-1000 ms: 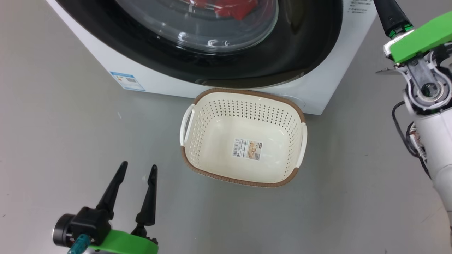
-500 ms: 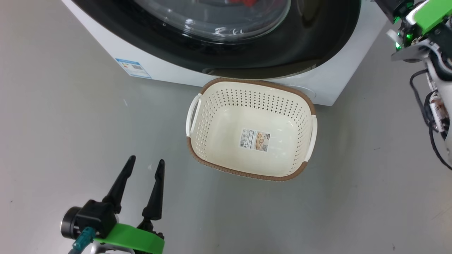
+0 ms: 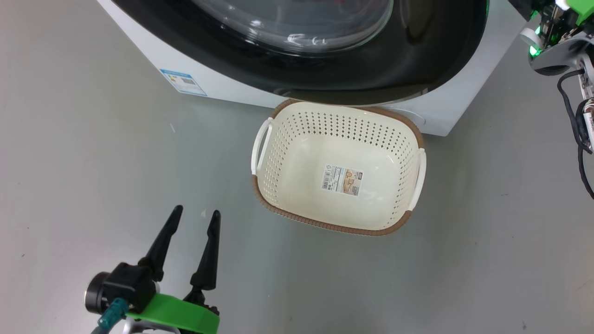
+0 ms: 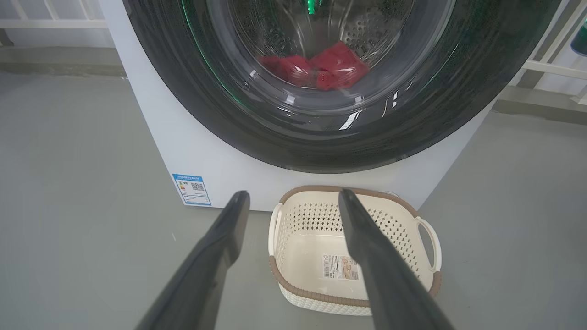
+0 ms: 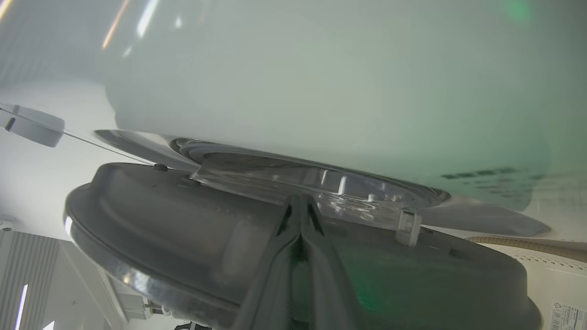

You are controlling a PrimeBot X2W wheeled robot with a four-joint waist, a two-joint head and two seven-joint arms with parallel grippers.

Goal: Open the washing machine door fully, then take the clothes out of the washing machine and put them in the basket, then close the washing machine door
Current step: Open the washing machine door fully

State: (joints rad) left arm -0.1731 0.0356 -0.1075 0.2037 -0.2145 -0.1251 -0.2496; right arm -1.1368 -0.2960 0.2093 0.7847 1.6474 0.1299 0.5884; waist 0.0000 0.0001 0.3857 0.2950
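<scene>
The washing machine (image 3: 222, 88) stands at the top of the head view, its black-rimmed washing machine door (image 3: 417, 60) over the drum. Red clothes (image 4: 337, 68) lie inside, seen through the glass. The cream basket (image 3: 334, 226) sits on the floor against the machine's front and holds nothing. My left gripper (image 3: 195, 211) hovers open, low and left of the basket. In the right wrist view my right gripper (image 5: 300, 201) is shut, with nothing held. Its fingers lie along the grey inner side of the door (image 5: 160, 215), which stands ajar from the white front.
Grey floor (image 3: 93, 162) spreads to the left, right and front of the basket. A blue label (image 3: 183, 82) marks the machine's lower left front. My right wrist (image 3: 552, 41) and its cables hang at the head view's upper right, beside the machine's corner.
The head camera has moved, so machine and basket sit further right and higher in the picture. My right wrist has moved toward the top right corner. The left gripper stays open.
</scene>
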